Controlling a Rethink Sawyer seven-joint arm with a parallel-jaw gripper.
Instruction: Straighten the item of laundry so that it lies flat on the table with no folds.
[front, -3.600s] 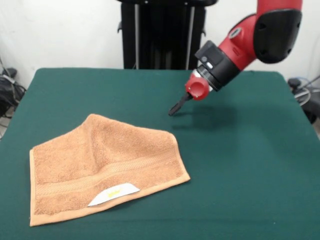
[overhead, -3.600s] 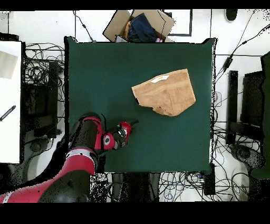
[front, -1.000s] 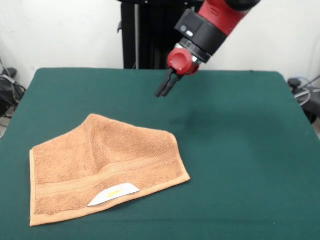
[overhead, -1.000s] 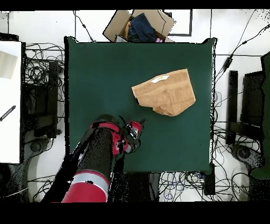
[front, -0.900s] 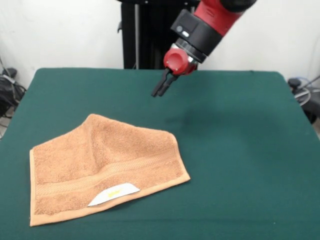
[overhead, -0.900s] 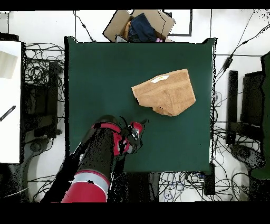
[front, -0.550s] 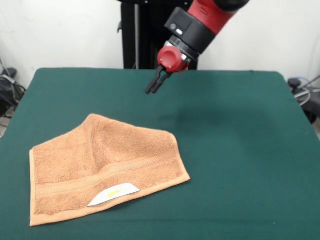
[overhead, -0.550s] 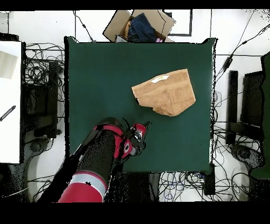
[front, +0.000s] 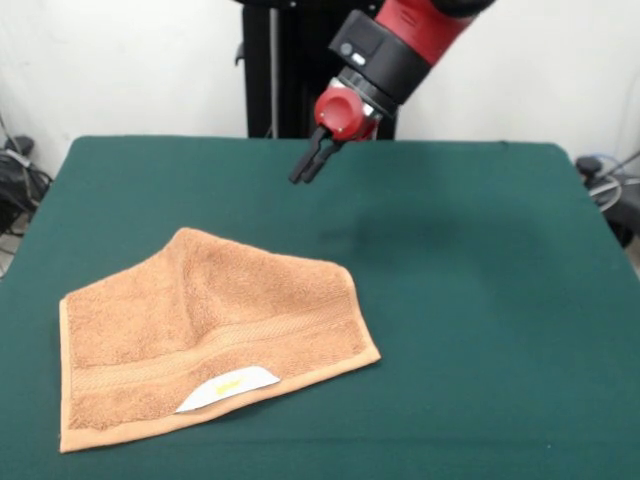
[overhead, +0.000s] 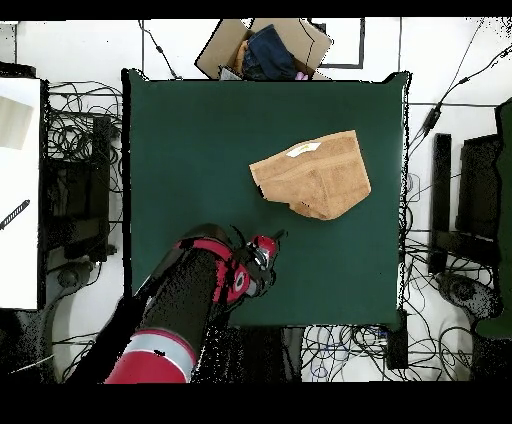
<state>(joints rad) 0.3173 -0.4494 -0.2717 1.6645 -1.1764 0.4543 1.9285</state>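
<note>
A: Where is the towel (front: 205, 335) lying?

B: On the green tabletop (front: 480, 300), in the part farthest from the robot. Seen from the front, it sits close to the near edge and toward the left-hand corner. Seen from above, the towel (overhead: 312, 173) is in the half of the tabletop (overhead: 190, 150) away from the base, nearer the right-hand edge than the left.

A: Is it flat?

B: No. One corner is folded over the rest, so the far side runs up to a blunt peak and the outline reads as a lopsided triangle instead of a rectangle. A ridge runs down from that peak toward the woven band (front: 215, 343). The white label (front: 227, 388) with its yellow mark lies face up by the near hem.

A: And the arm?

B: The red arm (front: 400, 45) comes down from the top of the front view, and the gripper (front: 305, 170) hangs in the air above the far half of the tabletop, well apart from the towel. From above, the gripper (overhead: 276, 238) is near the edge closest to the base.

A: What about the fingers?

B: They point down and toward the towel's side, drawn close together with only a thin gap showing, and nothing between them.
</note>
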